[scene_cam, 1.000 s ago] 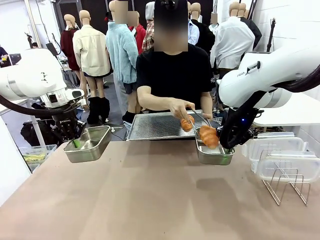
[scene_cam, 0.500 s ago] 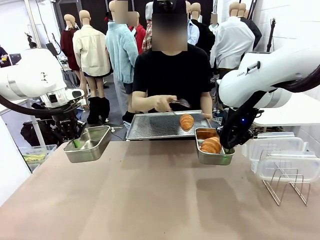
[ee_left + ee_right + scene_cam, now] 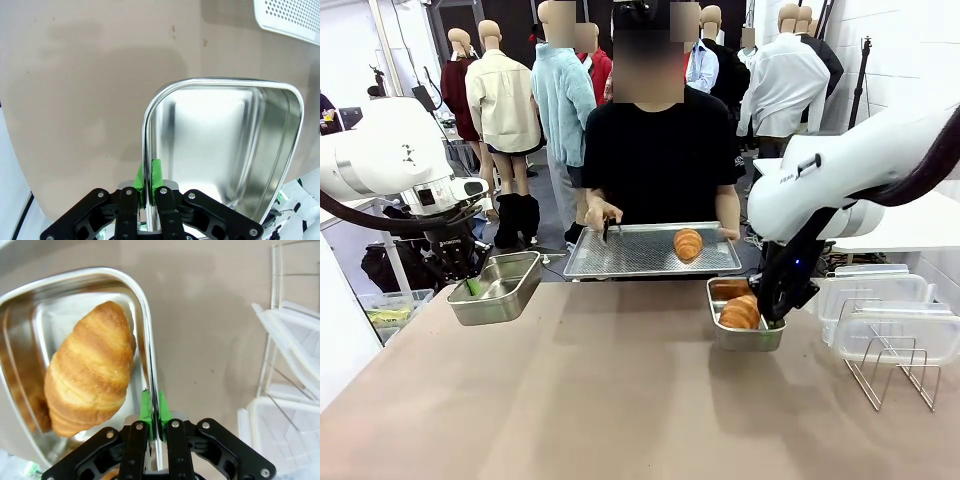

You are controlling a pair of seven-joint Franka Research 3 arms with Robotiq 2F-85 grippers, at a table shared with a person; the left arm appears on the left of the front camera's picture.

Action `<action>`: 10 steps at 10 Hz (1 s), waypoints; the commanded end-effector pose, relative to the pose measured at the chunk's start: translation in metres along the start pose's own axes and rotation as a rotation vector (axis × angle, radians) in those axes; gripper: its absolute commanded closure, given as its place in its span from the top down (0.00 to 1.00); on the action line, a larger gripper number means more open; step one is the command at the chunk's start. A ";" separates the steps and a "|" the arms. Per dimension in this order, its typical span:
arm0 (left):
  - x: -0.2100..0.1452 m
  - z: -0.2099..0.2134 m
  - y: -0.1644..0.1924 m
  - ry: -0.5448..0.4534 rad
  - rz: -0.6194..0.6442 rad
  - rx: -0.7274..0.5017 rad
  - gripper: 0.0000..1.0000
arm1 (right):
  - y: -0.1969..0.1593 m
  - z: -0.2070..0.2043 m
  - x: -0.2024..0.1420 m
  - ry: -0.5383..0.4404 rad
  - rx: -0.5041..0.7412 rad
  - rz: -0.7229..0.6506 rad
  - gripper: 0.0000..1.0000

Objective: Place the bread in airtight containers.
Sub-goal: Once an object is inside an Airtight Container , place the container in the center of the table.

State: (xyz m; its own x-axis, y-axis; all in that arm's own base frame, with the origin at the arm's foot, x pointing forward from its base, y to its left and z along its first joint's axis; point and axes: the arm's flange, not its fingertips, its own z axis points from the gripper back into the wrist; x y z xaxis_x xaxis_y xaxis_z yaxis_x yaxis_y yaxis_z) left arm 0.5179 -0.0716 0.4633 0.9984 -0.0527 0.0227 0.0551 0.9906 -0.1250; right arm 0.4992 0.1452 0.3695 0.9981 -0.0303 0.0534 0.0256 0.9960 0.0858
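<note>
Gripping at the rims, we have both grippers closed: the left gripper (image 3: 150,172) pinches the left tin (image 3: 220,150), the right gripper (image 3: 154,405) the right tin (image 3: 146,325). One croissant (image 3: 90,370) lies inside the right tin; the other croissant (image 3: 688,243) sits on the tray (image 3: 625,256) held by the person (image 3: 660,150).

Glossy white arms (image 3: 390,150); left gripper (image 3: 151,172) and right gripper (image 3: 154,407) black with green pads (image 3: 156,172), silver screws (image 3: 129,191); person (image 3: 658,150) in black T-shirt (image 3: 650,175).
</note>
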 end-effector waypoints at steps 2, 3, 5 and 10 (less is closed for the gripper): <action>0.000 0.004 0.001 -0.007 0.002 -0.001 0.00 | 0.006 -0.025 0.007 -0.010 -0.005 -0.063 0.00; 0.000 0.004 0.001 -0.007 0.002 -0.001 0.00 | 0.006 -0.035 0.005 -0.015 -0.011 -0.069 0.00; 0.000 0.004 0.001 -0.007 0.002 -0.001 0.00 | 0.001 -0.043 0.001 -0.044 0.005 -0.051 0.00; 0.000 0.004 0.001 -0.007 0.002 -0.001 0.00 | -0.001 -0.042 0.005 -0.013 0.011 -0.041 0.00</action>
State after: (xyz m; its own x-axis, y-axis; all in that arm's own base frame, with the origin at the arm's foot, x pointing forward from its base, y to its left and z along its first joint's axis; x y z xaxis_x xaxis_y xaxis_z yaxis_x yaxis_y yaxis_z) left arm 0.5180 -0.0716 0.4633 0.9984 -0.0526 0.0225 0.0550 0.9906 -0.1250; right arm 0.5063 0.1470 0.3258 0.9952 -0.0721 0.0660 0.0654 0.9929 0.0989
